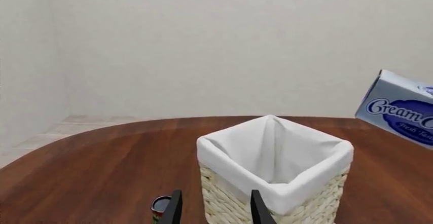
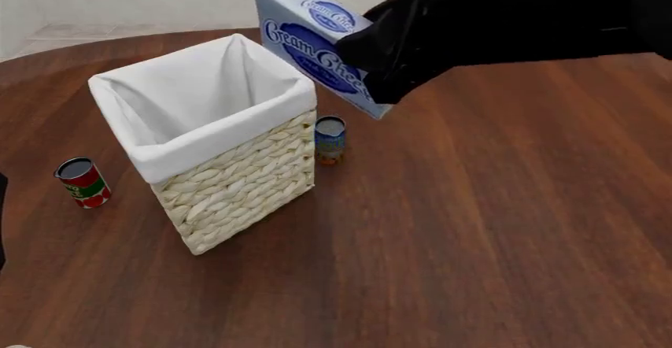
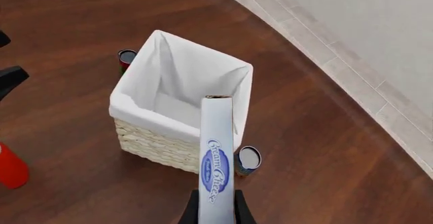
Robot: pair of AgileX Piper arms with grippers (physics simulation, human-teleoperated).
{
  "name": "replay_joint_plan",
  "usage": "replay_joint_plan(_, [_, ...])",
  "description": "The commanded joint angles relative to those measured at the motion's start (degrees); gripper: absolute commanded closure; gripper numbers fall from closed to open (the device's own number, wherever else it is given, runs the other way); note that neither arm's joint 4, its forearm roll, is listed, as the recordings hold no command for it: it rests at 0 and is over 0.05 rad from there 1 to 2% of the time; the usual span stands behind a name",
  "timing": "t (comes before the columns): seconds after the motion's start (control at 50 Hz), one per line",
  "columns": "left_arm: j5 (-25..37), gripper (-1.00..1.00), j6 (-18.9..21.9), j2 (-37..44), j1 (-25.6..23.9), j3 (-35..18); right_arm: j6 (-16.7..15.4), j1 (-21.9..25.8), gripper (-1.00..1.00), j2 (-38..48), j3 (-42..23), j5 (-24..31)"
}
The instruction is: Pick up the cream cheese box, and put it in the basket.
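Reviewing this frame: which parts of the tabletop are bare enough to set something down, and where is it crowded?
Bare wood spreads across the table to the right of and nearer than the basket. Tighter spots: the blue-and-orange can stands close beside the basket's right wall, under the cream cheese box held by the right gripper; the red can stands left of it.

the right pincer point(image 2: 394, 68) hides the cream cheese box point(image 2: 310, 29) lettering's end; small cans' labels unreadable.

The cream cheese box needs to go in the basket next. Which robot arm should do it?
The right one. The right gripper already holds the cream cheese box in the air beside the basket. The left gripper is open and empty.
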Motion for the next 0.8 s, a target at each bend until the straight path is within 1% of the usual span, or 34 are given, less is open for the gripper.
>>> replay_joint_plan(0.02, [-0.07,-1.0,-0.01,0.0,0.4,0.02,0.59,0.45,1.0,1.54,-2.2,-0.42])
replay_joint_plan(0.34, [-0.34,-1.0,0.25,0.0,0.68,0.4,0.55,-0.82,1.0,6.1,-6.64,-0.6])
replay_joint_plan(0.8, [-0.72,-1.0,0.31,0.0,1.31,0.84,-0.03,-0.64,1.0,10.44,-11.67,-0.27])
